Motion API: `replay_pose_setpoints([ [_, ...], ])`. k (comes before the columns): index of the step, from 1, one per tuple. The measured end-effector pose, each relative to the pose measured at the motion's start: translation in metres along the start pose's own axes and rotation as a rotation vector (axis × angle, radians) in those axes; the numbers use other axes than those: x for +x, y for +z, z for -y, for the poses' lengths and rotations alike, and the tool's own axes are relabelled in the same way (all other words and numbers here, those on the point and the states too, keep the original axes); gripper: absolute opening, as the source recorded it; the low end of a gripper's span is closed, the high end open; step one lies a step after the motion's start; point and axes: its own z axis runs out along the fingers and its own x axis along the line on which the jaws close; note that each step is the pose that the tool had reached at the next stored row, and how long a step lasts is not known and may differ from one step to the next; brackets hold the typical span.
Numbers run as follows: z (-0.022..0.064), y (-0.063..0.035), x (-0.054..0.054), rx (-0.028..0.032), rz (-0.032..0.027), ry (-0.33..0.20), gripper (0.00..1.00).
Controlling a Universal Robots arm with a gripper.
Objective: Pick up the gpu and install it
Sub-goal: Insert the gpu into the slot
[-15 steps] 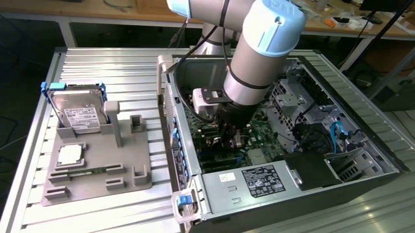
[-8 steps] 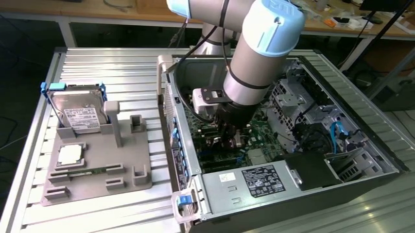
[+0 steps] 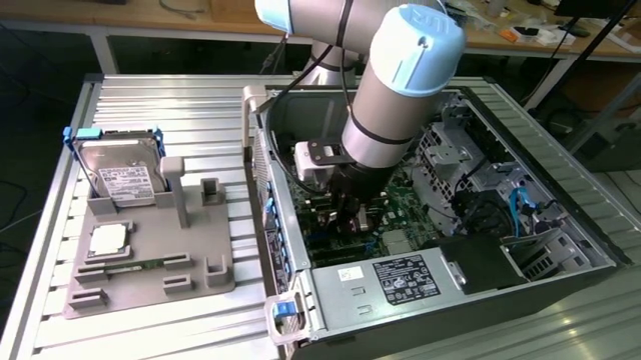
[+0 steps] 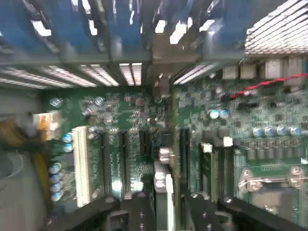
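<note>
The gpu shows edge-on in the wrist view as a thin card with a silvery metal bracket end. It stands upright between my gripper's two dark fingers, just above the black expansion slots of the green motherboard. My gripper is opening around the gpu. In the exterior view my gripper reaches down inside the open computer case, close to its wall on the exterior view's left. There the arm hides most of the card.
A grey fixture on the exterior view's left holds a silver hard drive, a square processor and a green memory stick. The power supply fills the case's near end. A white slot and a finned heatsink flank the card.
</note>
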Motion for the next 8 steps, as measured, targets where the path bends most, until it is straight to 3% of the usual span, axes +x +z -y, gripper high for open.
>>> replay_pose_setpoints([
  [1,0.0000,-0.0014,0.0003,0.0004,-0.0024,0.000,0.33],
  [4,-0.0001,-0.0023,0.0001,0.0024,-0.0023,-0.001,0.47],
  [8,-0.0002,-0.0074,-0.0006,0.0054,-0.0024,-0.001,0.47],
])
